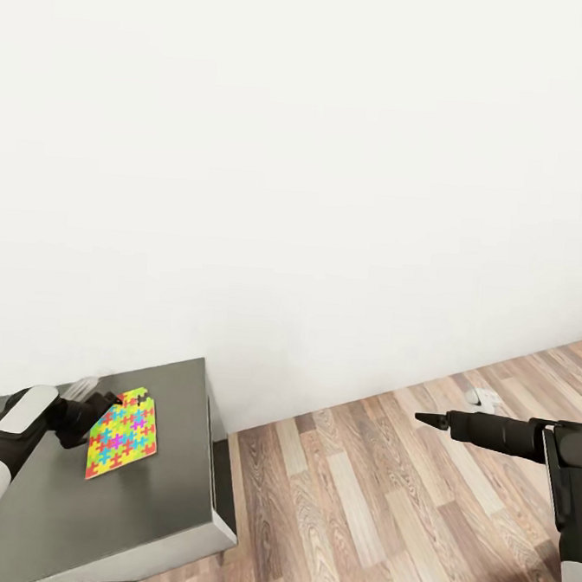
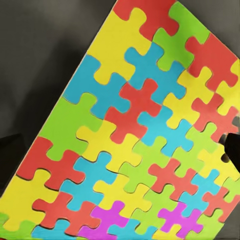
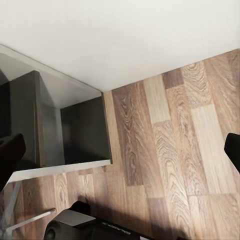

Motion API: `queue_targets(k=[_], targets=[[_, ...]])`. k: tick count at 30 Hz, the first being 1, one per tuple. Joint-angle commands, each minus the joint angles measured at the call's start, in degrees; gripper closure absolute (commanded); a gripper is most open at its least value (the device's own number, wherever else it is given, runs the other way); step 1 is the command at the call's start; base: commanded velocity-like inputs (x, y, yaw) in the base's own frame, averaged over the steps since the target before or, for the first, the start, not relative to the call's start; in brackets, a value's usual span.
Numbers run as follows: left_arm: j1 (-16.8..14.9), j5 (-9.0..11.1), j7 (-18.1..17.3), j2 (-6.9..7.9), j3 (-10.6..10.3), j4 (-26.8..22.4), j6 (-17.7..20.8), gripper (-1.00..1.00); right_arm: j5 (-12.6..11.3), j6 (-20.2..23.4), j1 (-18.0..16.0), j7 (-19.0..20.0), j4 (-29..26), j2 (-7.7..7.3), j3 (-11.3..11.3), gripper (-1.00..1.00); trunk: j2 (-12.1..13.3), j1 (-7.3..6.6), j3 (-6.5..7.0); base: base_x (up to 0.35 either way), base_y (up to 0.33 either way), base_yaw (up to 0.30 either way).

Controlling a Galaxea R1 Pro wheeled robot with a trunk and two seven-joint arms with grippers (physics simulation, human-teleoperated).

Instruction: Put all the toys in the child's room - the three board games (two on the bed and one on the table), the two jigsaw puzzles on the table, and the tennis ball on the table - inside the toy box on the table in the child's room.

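Left end effector [image 1: 125, 398] gripping tilted jigsaw puzzle [image 1: 123, 433]

Right up close, my camera looks onto the jigsaw puzzle [image 2: 145, 135], its interlocking yellow, green, blue, red and pink pieces tilted across a dark grey surface [image 2: 45, 55]. One dark fingertip [image 2: 231, 148] of mine overlaps the slab's edge.

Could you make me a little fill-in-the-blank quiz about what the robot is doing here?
1. The left end effector holds a colourful ____ puzzle.
2. The puzzle hangs above a ____ cabinet top.
3. The right end effector hovers over the ____ plank floor.
4. The wall behind is plain ____.

Missing words: jigsaw; grey; wood; white
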Motion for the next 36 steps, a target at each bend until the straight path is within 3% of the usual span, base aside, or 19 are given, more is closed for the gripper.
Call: queue_targets(k=[1, 8, 28, 36], targets=[[0.0, 0.6, 0.6, -0.01, 0.1, -0.1, 0.1, -1.00, 0.6, 0.4, -0.1, 0.6, 0.0, 0.01, -0.1, -1.00, -0.1, 0.03, -0.10, -0.047, -0.030, 0.000], [0.0, 0.6, 0.6, -0.02, 0.1, -0.1, 0.0, -1.00, 0.6, 0.4, -0.1, 0.5, 0.0, 0.05, 0.0, -1.00, -0.1, 0.03, -0.10, -0.023, -0.015, -0.092], [0.0, 0.6, 0.6, -0.06, 0.0, -0.1, 0.0, -1.00, 0.6, 0.4, -0.1, 0.5, 0.0, 0.09, 0.0, -1.00, -0.1, 0.03, -0.10, -0.003, -0.002, -0.252], [0.0, 0.6, 0.7, -0.08, 0.0, -0.1, 0.0, -1.00, 0.6, 0.4, -0.1, 0.5, 0.0, 0.02, -0.1, -1.00, -0.1, 0.03, -0.10, 0.000, 0.000, -0.110]])
